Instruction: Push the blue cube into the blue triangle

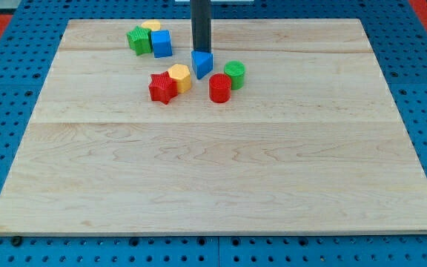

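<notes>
The blue cube (161, 43) sits near the view's top left, touching a green star block (138, 39) on its left. The blue triangle (202, 64) lies to the cube's right and a little lower, apart from it. My tip (200, 50) comes down from the view's top and stands right behind the blue triangle's top edge, touching or nearly touching it. It is to the right of the blue cube, with a gap between them.
A yellow block (151, 27) peeks out behind the green star and blue cube. A red star (161, 87) and a yellow hexagon (180, 77) sit left of and below the triangle. A red cylinder (219, 87) and a green cylinder (234, 75) sit to its right.
</notes>
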